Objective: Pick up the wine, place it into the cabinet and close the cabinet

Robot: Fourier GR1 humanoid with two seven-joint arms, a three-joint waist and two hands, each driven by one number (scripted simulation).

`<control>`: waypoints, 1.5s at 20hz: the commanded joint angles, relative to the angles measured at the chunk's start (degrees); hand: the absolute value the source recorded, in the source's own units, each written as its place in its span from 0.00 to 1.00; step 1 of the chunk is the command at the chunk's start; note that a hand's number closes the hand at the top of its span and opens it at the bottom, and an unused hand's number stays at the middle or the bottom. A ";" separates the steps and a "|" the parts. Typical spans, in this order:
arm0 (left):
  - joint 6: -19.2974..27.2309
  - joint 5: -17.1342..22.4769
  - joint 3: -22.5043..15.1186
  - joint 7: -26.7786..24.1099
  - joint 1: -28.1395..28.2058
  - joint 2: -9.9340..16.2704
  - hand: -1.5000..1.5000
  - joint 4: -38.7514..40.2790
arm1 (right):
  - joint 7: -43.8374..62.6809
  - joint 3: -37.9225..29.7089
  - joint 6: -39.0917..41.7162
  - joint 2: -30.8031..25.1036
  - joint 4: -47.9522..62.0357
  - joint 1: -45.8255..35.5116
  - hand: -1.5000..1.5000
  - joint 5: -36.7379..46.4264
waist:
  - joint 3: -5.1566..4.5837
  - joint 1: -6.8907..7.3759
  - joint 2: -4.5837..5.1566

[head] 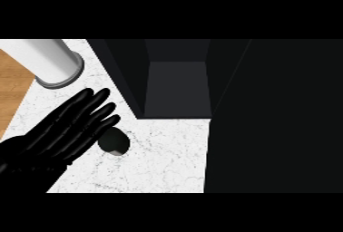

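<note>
The left hand (pixel 70 129) is held over the marble bench (pixel 161 158), fingers (pixel 94 102) straight and spread, holding nothing. What is probably the wine bottle (pixel 114 140) stands just right of it. The grasp is judged pending; the fingers must be curled round the bottle before the open cabinet (pixel 175 86) farther off.

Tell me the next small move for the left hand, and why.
Probably curl the left hand round the dark wine bottle. Its fingers are straight, lying beside the bottle on the marble counter without gripping it, and the dark cabinet stands open just beyond.
</note>
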 commanded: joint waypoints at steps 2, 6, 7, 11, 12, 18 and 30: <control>0.61 2.59 4.72 1.00 -1.01 1.04 0.00 -5.13 | 6.42 0.23 -1.05 -1.43 -14.91 4.37 0.00 -2.84 | -0.02 -0.42 -0.05; -5.28 4.57 8.66 -2.38 -0.61 2.30 0.00 -1.10 | 7.65 0.50 -2.43 -0.52 -12.32 0.38 0.00 -2.29 | -0.07 -0.04 0.24; -2.58 5.34 12.04 0.60 -4.75 4.11 0.00 -0.65 | 5.19 2.87 -1.83 -0.32 -12.46 3.71 0.00 -0.14 | -0.01 -0.41 0.10; -8.88 9.21 15.68 -1.67 3.42 4.86 0.00 -2.09 | 6.89 -0.73 -1.48 -1.86 -13.68 1.47 0.00 -3.91 | -0.06 0.20 0.09; -8.64 9.70 16.78 -1.72 -1.86 5.62 0.00 3.19 | 8.96 -0.12 -2.04 -1.80 -14.76 1.31 0.00 -4.52 | -0.04 -0.38 0.19; -13.09 8.95 19.48 -4.91 -1.76 6.68 0.00 10.36 | 8.56 -0.93 -0.72 -2.98 -13.25 -0.46 0.00 -4.75 | -0.01 -0.48 0.33; -24.39 7.84 23.13 -10.91 3.52 7.99 0.00 21.34 | 10.30 0.39 -3.40 -1.54 -15.11 -0.36 0.00 -3.05 | -0.01 -0.71 0.21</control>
